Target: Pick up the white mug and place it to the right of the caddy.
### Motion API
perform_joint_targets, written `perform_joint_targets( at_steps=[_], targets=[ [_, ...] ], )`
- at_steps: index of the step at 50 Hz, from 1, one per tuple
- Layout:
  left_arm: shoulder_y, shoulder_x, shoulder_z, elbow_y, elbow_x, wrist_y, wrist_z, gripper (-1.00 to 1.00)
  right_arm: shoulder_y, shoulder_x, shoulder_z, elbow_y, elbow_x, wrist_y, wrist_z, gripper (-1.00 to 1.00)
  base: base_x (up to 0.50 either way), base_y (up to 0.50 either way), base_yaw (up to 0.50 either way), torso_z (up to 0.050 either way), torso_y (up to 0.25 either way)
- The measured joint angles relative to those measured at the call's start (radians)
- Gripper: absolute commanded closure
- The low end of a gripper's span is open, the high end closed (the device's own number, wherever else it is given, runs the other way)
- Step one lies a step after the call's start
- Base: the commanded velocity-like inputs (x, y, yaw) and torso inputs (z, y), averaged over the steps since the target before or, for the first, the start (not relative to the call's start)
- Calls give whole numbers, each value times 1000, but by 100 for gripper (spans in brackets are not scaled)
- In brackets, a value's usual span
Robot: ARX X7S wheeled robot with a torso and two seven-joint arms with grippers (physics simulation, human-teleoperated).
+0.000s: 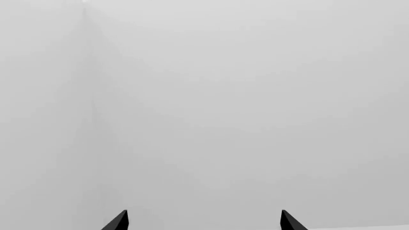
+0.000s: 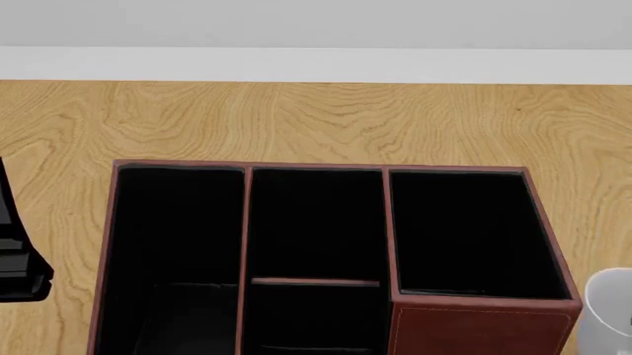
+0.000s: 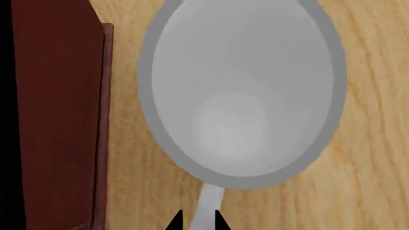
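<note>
- The caddy (image 2: pixel 326 259) is sitting on the wooden surface (image 2: pixel 296 118), filling the near middle of the head view, its black-lined compartments facing up and its taller section at the right.
- The white mug (image 2: pixel 607 310) is standing upright on the surface just to the right of the caddy's near right corner, with a narrow strip of wood showing between them; the head view's edge is cutting it off.
- The right end effector (image 3: pixel 197 221) is hanging right over the mug, looking down into its open mouth, and its two dark fingertips (image 3: pixel 175 221) are pinching together on the mug's thin white handle.
- The left end effector (image 1: pixel 204 221) is pointing at a blank pale wall, its fingertips (image 1: pixel 118 221) standing wide apart with nothing between them.
- A dark part of the left arm (image 2: pixel 15 259) is showing at the left edge of the head view, left of the caddy.
</note>
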Motion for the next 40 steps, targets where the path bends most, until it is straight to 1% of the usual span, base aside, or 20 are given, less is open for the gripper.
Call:
perform_joint_targets(
  at_steps=[11, 27, 39, 40],
  targets=[
    [0, -4, 2, 2, -4, 1, -6, -100, -11, -21, -8, 37, -15, -15, -19, 100, 0, 0, 0, 0, 1],
    [0, -10, 5, 1, -9, 7, -13, -100, -50, -6, 7, -14, 28, -5, 28, 100, 0, 0, 0, 0, 0],
    [-3, -12, 11, -2, -12, 10, -16, -100, -56, -6, 12, -21, 37, -3, 35, 100, 0, 0, 0, 0, 1],
    [-3, -13, 11, -2, -12, 10, -17, -100, -56, -6, 12, -22, 38, -3, 35, -100, 0, 0, 0, 0, 0]
  ],
)
